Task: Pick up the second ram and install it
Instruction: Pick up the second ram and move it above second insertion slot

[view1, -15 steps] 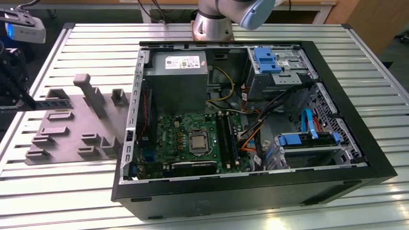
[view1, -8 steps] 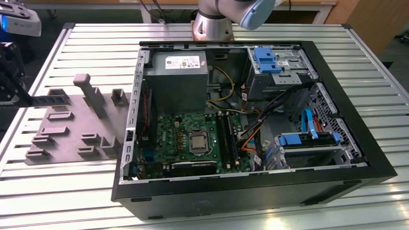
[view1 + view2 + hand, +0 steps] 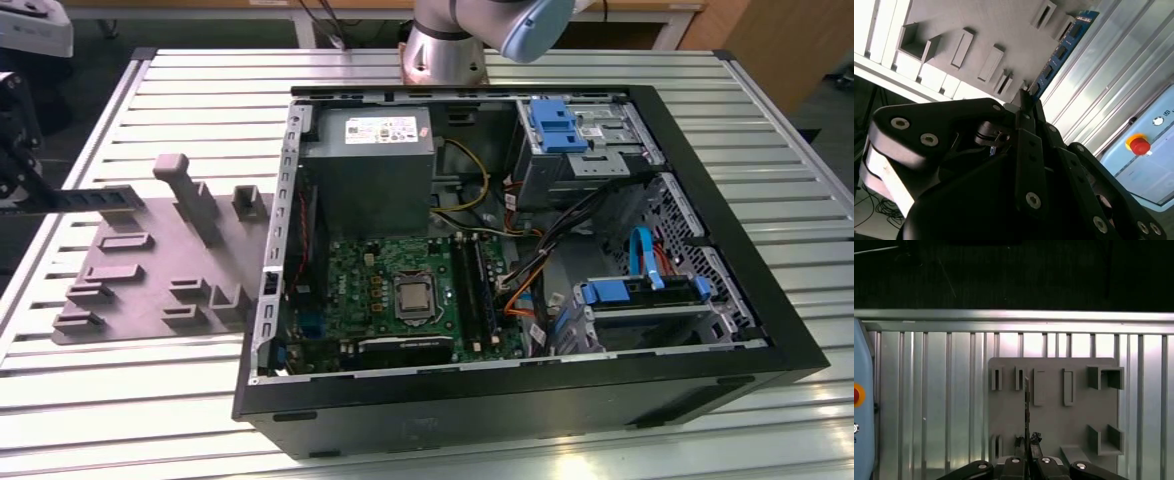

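While it hangs above one grey fixture plate (image 3: 1054, 430), the hand (image 3: 1025, 100) grips one blue ram (image 3: 1060, 52) by its end.

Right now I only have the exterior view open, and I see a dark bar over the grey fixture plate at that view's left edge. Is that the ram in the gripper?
Observer: Yes. In the second wrist view the gripper is shut on the ram, a blue stick with dark chips that runs out past the fingertips.
Operator: Is there anything near the plate that I should know of?
Observer: A pale blue box with a red button sits on the slatted table, apart from the grey fixture plate.
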Action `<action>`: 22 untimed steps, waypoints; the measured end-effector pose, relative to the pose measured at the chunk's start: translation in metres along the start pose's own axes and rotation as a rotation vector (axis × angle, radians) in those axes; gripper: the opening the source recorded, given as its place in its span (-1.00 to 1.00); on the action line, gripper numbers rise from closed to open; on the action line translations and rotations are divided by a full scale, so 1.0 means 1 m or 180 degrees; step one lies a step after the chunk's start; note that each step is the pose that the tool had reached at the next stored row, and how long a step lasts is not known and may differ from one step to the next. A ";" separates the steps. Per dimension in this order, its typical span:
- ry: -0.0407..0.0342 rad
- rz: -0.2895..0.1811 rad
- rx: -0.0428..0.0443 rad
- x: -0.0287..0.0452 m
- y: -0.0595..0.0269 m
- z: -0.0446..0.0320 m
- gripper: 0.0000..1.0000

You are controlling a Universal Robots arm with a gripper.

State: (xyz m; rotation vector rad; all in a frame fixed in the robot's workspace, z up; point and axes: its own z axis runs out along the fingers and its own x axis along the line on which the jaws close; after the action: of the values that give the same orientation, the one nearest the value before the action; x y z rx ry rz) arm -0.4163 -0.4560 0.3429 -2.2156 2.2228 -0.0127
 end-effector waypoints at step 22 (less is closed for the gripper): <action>0.0000 0.0000 0.0002 -0.0015 -0.0001 -0.0468 -0.72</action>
State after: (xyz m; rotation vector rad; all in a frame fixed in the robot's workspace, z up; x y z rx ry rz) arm -0.4165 -0.4544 0.3897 -2.2153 2.2226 -0.0135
